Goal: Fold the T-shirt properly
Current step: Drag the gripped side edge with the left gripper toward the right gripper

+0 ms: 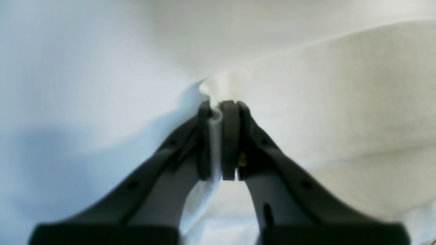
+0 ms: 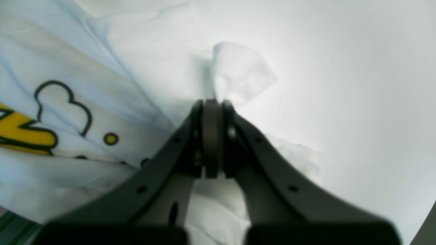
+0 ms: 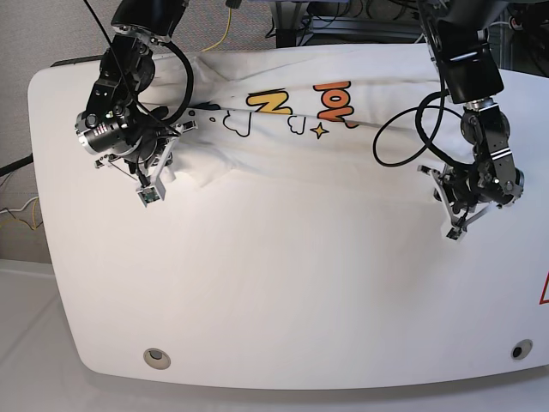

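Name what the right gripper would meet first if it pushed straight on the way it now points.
The right gripper, shut on the T-shirt, would first meet the cloth bunched just past its tips; beyond that lies the white tabletop, though depth is unclear.

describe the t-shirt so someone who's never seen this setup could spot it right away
On the white glossy tabletop, look along the far edge between the two arms. The T-shirt lies spread there, white soft cloth almost the table's colour. Its wrinkles and its orange and yellow cartoon letters with clouds and a star set it apart from the smooth bare surface.
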You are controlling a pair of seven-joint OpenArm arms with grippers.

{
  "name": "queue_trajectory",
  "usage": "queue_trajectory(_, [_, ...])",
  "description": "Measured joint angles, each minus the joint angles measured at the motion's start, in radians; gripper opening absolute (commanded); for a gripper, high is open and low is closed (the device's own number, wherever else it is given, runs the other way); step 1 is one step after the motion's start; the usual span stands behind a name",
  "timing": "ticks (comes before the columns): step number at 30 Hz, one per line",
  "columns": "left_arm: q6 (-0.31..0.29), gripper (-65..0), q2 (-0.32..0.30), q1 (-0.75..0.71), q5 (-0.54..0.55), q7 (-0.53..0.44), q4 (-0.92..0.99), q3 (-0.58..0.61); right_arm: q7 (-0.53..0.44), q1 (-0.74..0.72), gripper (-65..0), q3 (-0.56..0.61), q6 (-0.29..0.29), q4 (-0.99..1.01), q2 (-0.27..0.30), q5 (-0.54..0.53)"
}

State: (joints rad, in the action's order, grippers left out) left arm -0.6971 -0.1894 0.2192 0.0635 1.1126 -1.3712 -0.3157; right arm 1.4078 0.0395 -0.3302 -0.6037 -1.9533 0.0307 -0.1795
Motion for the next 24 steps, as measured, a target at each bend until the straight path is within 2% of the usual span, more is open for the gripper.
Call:
queue_trajectory(10, [0.000,-61.5,0.000,0.003,0.001,0.043,-0.041,0.000,0.000,-0.003,-65.0,0.000,0.000,0.000,-0.001,0.000])
queue_trajectory(24, [0.000,-61.5,0.000,0.020,0.000,0.050,-0.043,0.000,0.001,-0.046,-65.0,0.000,0.000,-0.001,-0.022,0.000])
